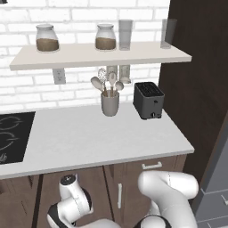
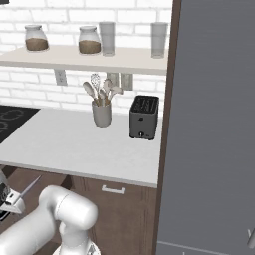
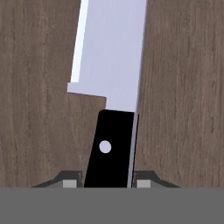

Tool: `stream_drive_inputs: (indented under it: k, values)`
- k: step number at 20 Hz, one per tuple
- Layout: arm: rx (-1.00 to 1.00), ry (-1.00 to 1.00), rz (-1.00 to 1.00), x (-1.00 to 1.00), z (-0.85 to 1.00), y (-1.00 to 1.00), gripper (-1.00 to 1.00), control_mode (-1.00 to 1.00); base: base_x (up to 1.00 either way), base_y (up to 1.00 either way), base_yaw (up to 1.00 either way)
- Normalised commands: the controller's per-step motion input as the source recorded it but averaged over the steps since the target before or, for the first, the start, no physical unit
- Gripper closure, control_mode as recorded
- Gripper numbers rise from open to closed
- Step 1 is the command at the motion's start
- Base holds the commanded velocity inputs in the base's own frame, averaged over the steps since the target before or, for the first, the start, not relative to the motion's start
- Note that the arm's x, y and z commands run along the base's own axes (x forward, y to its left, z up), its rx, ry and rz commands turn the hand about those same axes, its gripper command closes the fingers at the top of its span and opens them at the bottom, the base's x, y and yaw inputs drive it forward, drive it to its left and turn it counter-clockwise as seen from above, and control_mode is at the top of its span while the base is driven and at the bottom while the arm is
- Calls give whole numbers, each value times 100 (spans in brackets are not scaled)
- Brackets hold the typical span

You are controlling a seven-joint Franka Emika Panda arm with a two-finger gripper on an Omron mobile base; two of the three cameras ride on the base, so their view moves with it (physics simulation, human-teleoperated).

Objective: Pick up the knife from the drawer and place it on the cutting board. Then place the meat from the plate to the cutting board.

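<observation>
Knife [image 3: 114,87], long silver blade on a black handle (one pale rivet dot showing), runs from 6 toward 12 o'clock in the hand view, over dark brown wood grain. Two-finger gripper [image 3: 107,183] is clamped on the handle's lower end, one dark fingertip [image 3: 70,183] pressed against each side.

Reaches low, white arm [image 1: 167,189] folded with elbow raised just under the counter [image 1: 102,138] edge. Holds gripper [image 3: 107,183] closed on the black handle of the knife [image 3: 111,78], one finger tip [image 3: 70,183] pressed to each side of it.
</observation>
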Motion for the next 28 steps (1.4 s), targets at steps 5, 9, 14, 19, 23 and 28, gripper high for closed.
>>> stream_drive_inputs:
  k: [5,9,14,19,23,28]
  values:
    - [1,-10,0,-20,86,0,100,-100,0,0,0]
    - [3,-6,0,-44,94,0,100,-100,0,0,0]
    - [2,0,0,-51,72,0,100,-100,0,0,0]
    - [0,0,0,-53,60,-2,100,-100,0,0,0]
    - [0,0,0,-56,43,-3,100,-100,0,0,0]
    - [0,-2,0,-52,64,0,100,-100,0,0,0]
